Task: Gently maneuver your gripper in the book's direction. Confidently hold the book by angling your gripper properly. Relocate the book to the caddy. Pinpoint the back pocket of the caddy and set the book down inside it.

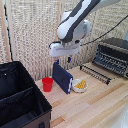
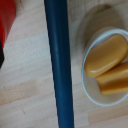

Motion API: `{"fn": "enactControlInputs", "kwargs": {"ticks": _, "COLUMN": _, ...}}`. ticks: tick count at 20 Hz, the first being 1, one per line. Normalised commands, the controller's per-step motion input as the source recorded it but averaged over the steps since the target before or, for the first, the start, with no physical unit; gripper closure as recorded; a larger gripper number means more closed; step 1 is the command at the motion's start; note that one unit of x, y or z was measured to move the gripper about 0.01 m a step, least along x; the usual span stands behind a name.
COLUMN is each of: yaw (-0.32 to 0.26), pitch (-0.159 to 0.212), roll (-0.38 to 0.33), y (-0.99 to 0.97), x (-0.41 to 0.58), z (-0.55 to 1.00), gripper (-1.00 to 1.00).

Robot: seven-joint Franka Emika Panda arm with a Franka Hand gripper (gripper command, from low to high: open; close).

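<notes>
Directly above book (image 1: pixel 62 77), hand (image 1: pixel 56 62).

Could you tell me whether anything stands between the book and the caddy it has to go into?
Only the red cup stands on the table between the book and the caddy; a lifted carry would likely pass over it.
</notes>
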Motion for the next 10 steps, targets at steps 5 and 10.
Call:
{"fn": "enactControlInputs", "kwargs": {"ticks": 5, "yaw": 0.205, "pitch": 0.025, "roll": -0.027, "y": -0.04, "x": 0.293, "z": -0.27, "gripper": -1.00}}
{"fn": "enactControlInputs", "kwargs": {"ticks": 10, "yaw": 0.135, "pitch": 0.000, "roll": -0.003, "y": -0.12, "x": 0.258, "z": -0.19, "gripper": 1.00}}
